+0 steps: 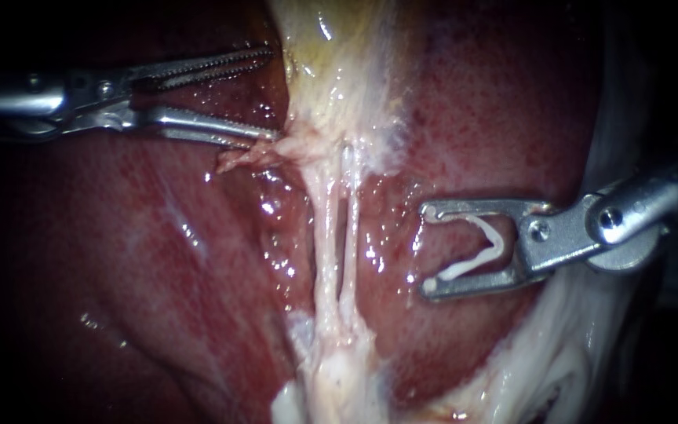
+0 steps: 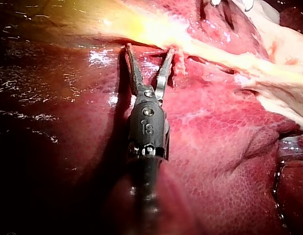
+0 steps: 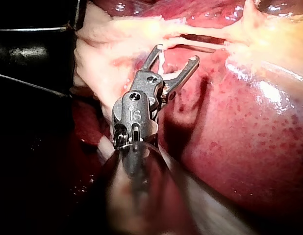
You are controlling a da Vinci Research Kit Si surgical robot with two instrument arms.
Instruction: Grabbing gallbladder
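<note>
Gallbladder (image 1: 331,55) at top centre, pale yellow, ungrasped, narrowing into two thin tubes (image 1: 325,235) running down over liver (image 1: 496,110). Left instrument (image 1: 271,94) at its left edge, jaws apart, lower tip touching a tissue frill (image 1: 241,157). Right instrument (image 1: 428,248) right of tubes, jaws spread, holding white clip (image 1: 480,247).

On the liver (image 1: 480,110), the gallbladder (image 1: 331,71) lies top centre, with two tubes (image 1: 325,235) running down from it side by side. The left instrument (image 1: 274,94) ends just left of its lower end. The right instrument (image 1: 426,248), a clip (image 1: 484,251) held in its end effector, lies right of the tubes, apart.
</note>
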